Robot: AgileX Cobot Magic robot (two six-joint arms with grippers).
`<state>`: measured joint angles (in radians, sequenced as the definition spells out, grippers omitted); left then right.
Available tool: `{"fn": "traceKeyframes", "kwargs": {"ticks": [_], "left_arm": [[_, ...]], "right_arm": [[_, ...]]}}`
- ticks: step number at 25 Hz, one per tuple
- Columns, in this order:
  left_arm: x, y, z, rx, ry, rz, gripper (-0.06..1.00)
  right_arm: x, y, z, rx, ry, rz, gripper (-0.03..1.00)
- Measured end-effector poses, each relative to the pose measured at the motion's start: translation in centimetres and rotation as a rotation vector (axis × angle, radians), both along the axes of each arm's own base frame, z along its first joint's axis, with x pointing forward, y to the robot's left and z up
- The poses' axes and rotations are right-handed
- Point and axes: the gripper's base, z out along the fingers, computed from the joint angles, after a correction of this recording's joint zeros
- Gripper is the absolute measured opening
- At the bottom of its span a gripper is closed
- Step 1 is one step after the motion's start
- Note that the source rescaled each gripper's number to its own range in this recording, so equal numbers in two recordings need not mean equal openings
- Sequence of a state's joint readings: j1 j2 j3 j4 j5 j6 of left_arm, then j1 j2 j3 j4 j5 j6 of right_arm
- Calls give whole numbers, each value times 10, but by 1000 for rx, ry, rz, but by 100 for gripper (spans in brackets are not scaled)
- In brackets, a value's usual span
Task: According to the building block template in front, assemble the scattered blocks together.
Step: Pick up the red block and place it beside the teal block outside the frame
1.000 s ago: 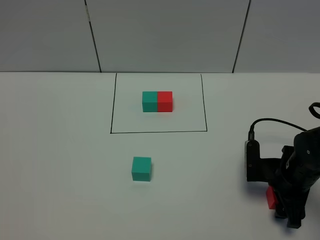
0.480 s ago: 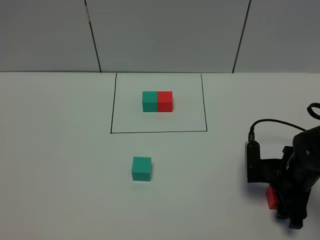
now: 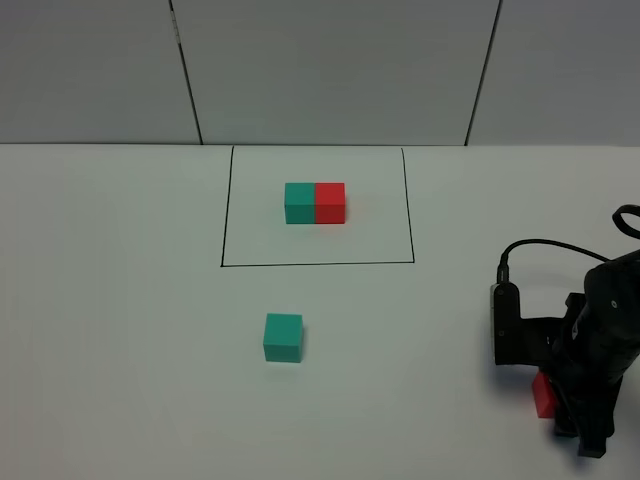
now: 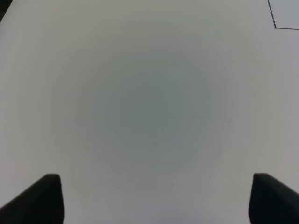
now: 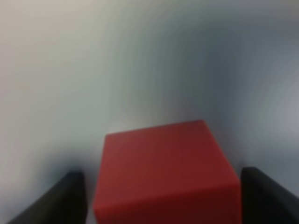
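The template (image 3: pixel 315 202), a teal cube joined to a red one, sits inside the black drawn rectangle (image 3: pixel 222 220) at the back. A loose teal cube (image 3: pixel 283 337) lies in front of the frame. The loose red cube (image 3: pixel 543 394) rests on the table at the near right, mostly hidden by my right arm. In the right wrist view the red cube (image 5: pixel 163 172) fills the space between the fingers of my right gripper (image 5: pixel 163 200), with thin gaps on both sides, so the gripper is open. My left gripper (image 4: pixel 154 200) is open over bare table, holding nothing.
The white table (image 3: pixel 120 330) runs back to a grey panelled wall (image 3: pixel 330 70). A black cable (image 3: pixel 545 243) loops above the right arm. A corner of the drawn rectangle (image 4: pixel 274 25) shows in the left wrist view.
My right gripper has settled very slightly lower around the red cube. The cubes and the template have not moved.
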<state>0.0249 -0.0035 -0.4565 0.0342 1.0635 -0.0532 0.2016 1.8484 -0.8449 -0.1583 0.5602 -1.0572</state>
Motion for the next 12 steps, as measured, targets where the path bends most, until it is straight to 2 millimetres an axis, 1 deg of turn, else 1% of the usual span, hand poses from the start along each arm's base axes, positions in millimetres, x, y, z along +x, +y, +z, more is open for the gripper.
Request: {"fn": "traceKeyframes", "kwargs": {"ticks": [3,6,9,12], "left_arm": [[0,0,0,0,0,0,92],[0,0,0,0,0,0,92],[0,0,0,0,0,0,92],[0,0,0,0,0,0,92]], "right_arm": [[0,0,0,0,5,-17,82],[-1,0,-1,1,10,-23,76],[-2,0,-1,-1,20,-25,67],[-2,1,-1,-4,23,-21,53]]}}
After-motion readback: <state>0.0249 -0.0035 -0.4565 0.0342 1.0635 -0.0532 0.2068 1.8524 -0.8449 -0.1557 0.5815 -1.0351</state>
